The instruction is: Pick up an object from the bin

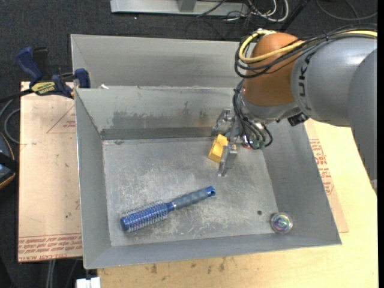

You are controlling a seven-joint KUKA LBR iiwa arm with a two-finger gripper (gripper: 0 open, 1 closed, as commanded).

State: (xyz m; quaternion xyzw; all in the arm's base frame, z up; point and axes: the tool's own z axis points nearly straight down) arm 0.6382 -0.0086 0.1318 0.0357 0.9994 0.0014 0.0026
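Fingers [225,159]: clamped on a small yellow block [216,149], right of frame centre, near the back wall of the grey bin [90,161].
Blue hairbrush [165,209]: lying lower centre, well apart from the fingers.
Small round silvery thing [281,222]: bin's lower right corner.

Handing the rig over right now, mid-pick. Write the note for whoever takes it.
Gripper: low over the back right of the bin; open or shut can't be told. A small yellow piece sits right against it; held or not is unclear.
Things: blue hairbrush flat on the floor, front left of centre; small shiny round thing in the front right corner.
Done: nothing clearly lifted.
Left: check the yellow piece, secure a grasp, lift out.
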